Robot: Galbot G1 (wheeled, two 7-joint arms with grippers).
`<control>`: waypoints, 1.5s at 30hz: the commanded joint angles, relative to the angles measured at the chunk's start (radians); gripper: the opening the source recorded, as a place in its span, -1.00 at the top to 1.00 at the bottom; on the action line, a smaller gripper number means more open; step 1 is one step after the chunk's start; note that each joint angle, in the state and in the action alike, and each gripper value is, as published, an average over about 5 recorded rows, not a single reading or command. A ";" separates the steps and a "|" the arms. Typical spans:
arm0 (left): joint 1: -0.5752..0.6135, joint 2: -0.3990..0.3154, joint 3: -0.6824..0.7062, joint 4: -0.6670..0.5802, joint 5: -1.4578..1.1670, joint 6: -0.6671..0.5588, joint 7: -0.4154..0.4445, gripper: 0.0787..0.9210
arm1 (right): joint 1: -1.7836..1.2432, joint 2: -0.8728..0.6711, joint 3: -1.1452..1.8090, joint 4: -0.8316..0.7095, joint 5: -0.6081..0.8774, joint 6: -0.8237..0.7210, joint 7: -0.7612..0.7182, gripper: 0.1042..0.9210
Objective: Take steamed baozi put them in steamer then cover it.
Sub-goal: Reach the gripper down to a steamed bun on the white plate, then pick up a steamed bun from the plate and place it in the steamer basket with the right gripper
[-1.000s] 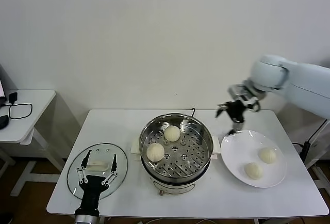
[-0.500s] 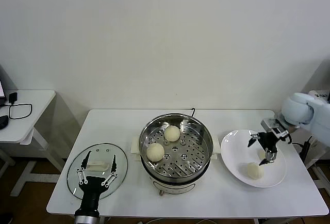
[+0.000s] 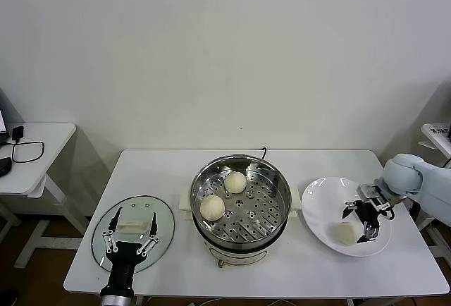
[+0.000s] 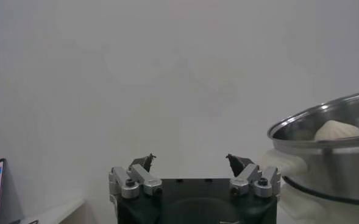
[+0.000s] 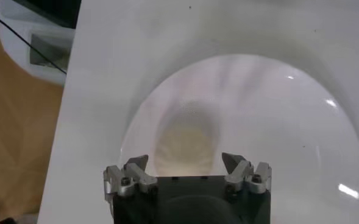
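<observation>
Plain white wall, wooden floor

My right gripper hangs spread over the plate, a bun just beside it. The steamer stands uncovered, open from above, two buns taking its left half; the perforated tray's right side is bare. The cover lies well left, under my left gripper.

Two baozi in open steamer (cover aside)

White table, white plate, side table with cables
</observation>
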 commanded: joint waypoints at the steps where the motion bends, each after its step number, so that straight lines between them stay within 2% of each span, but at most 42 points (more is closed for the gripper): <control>1: -0.001 -0.001 -0.002 0.002 0.000 0.001 0.000 -0.77 | -0.056 0.006 0.028 -0.017 -0.020 0.005 0.041 -0.76; 13: -0.003 0.000 -0.008 0.006 -0.002 -0.001 0.000 -0.77 | -0.057 0.025 0.022 -0.022 -0.035 0.004 0.051 -0.73; 21: -0.007 0.000 -0.010 0.006 -0.003 -0.001 0.000 -0.77 | -0.052 0.018 0.021 -0.006 -0.041 0.004 0.050 -0.41; 28: -0.007 0.000 -0.008 0.000 -0.003 0.000 0.001 -0.77 | 0.107 0.010 -0.025 0.052 -0.031 0.028 0.002 -0.32; 32: -0.007 0.002 -0.004 -0.003 -0.003 0.001 0.001 -0.77 | 0.279 0.043 -0.072 0.096 0.000 0.097 -0.066 -0.32; 36: -0.006 0.001 -0.001 -0.007 -0.002 0.000 0.001 -0.77 | 0.471 0.129 -0.108 0.114 0.028 0.244 -0.118 -0.32; 39: -0.003 0.002 -0.001 -0.011 -0.002 0.000 0.001 -0.77 | 0.567 0.204 -0.126 0.134 0.055 0.344 -0.131 -0.32; 45: 0.001 0.003 -0.004 -0.013 -0.003 -0.003 0.000 -0.77 | 0.654 0.348 -0.144 0.214 0.105 0.427 -0.127 -0.32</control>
